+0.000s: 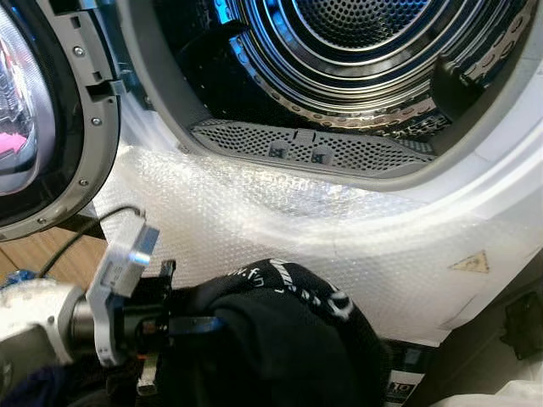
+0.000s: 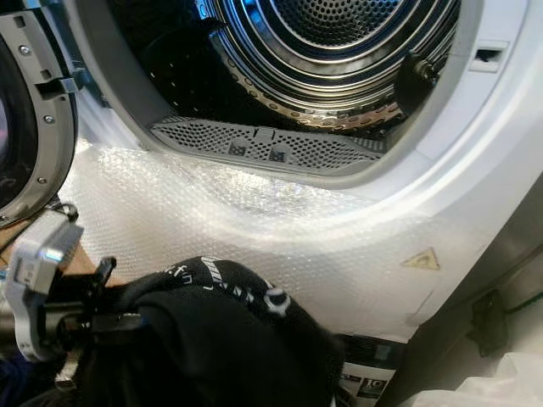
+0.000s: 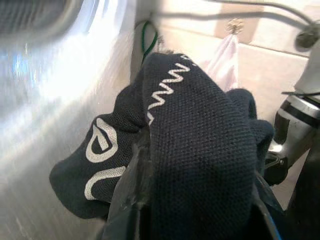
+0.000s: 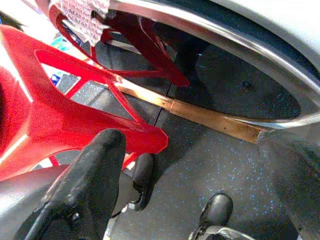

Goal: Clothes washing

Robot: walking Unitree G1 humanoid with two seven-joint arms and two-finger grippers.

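the step in hand looked like loading: the left gripper [image 1: 182, 326] was clamped on a black garment [image 1: 271, 339] with white lettering, holding it low in front of the washer [image 1: 475, 182], just below the bubble-wrapped front panel [image 1: 254, 216] and well under the open drum [image 1: 339, 51]. in the left wrist view the garment [image 3: 200, 145] draped over the fingers and bulged beside the machine's white side. the door [image 1: 34, 119] stood swung open on the robot's left, and the grey perforated lip [image 1: 314, 153] marked the bottom of the mouth. the drum looked empty from here.

the right gripper [image 4: 115, 175] hung down near the dark floor [image 4: 225, 165] beside a red frame [image 4: 60, 110]; whether its fingers were apart or together could not be told.

judging by the layout, the next move called for lifting the garment up over the lip, reaching into the drum, and letting go there. the hanging bulk could catch on the lip or the wrap.
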